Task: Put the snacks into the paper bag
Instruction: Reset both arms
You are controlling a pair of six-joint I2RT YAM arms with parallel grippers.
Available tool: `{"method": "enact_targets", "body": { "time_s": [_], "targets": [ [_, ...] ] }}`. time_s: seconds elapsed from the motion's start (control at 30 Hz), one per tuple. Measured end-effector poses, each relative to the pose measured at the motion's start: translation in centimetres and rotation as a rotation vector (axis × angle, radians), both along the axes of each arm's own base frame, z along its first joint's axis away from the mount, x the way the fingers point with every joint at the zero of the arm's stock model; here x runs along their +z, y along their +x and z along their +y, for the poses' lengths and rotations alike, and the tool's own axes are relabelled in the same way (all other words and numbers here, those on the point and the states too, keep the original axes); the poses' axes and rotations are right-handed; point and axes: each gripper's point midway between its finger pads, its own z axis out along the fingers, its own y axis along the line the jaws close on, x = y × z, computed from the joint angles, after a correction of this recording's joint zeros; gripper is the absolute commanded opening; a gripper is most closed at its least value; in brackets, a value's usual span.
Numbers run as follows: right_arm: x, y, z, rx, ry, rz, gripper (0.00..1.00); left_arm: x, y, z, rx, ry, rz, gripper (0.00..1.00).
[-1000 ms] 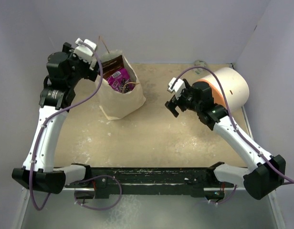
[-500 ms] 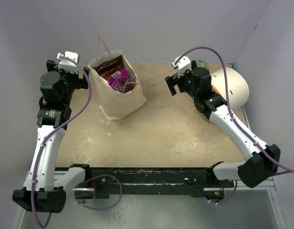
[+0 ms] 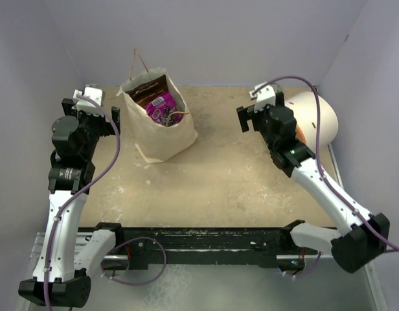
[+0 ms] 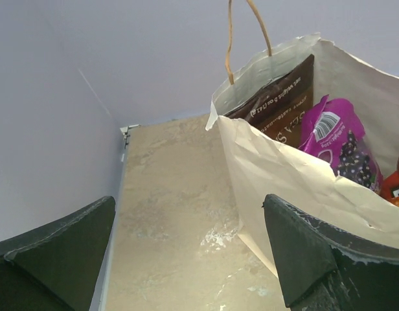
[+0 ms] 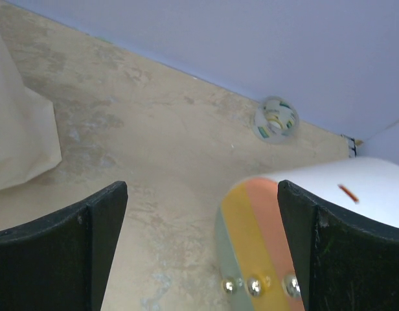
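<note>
Only one piece of lettering can be read. In the left wrist view, the brown candy bag point(image 4: 277, 97) standing in the paper bag point(image 4: 284, 188) carries large pale capitals, "SEA S", running along its length and cut off by the paper edge. The line of finer print beside them is too small to make out. The purple pouch point(image 4: 342, 142) shows a white striped patch but no legible words. White marks on the orange packet point(image 4: 397, 188) and a small orange mark on the cream cylinder point(image 5: 355, 188) cannot be read.
</note>
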Motion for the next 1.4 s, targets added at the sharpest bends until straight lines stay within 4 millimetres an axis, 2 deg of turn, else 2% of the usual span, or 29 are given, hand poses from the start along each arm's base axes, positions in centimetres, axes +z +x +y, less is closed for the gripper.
{"method": "enact_targets", "body": {
  "time_s": [0.17, 0.27, 0.37, 0.5, 0.67, 1.0, 1.4],
  "targets": [
    [-0.6, -3.3, -3.1, -0.059, 0.02, -0.067, 1.0, 0.9, -1.3, 0.1, -0.011, 0.041, -0.028, 0.99],
    [0.5, -4.1, -4.2, -0.081, 0.03, -0.106, 1.0, 1.2, -1.6, 0.2, -0.009, 0.06, -0.038, 0.99],
    [2.5, -5.0, -5.4, -0.102, 0.049, -0.162, 1.0, 1.3, -1.9, 0.3, -0.004, 0.059, -0.056, 0.99],
    [3.9, -5.6, -7.1, -0.131, 0.072, -0.199, 1.0, -0.4, -2.1, 0.3, -0.005, 0.065, -0.033, 0.99],
    [4.0, -5.6, -9.5, -0.178, 0.078, -0.193, 1.0, -1.6, -2.0, 0.6, 0.01, 0.06, 0.008, 0.99],
    [4.2, -6.0, -10.3, -0.176, 0.08, -0.2, 1.0, -2.5, -2.2, 0.3, -0.014, 0.016, 0.042, 0.99],
    [3.2, -6.1, -12.3, -0.195, 0.071, -0.177, 1.0, -2.1, -3.1, 0.4, -0.016, 0.02, 0.04, 0.99]
  ]
}}
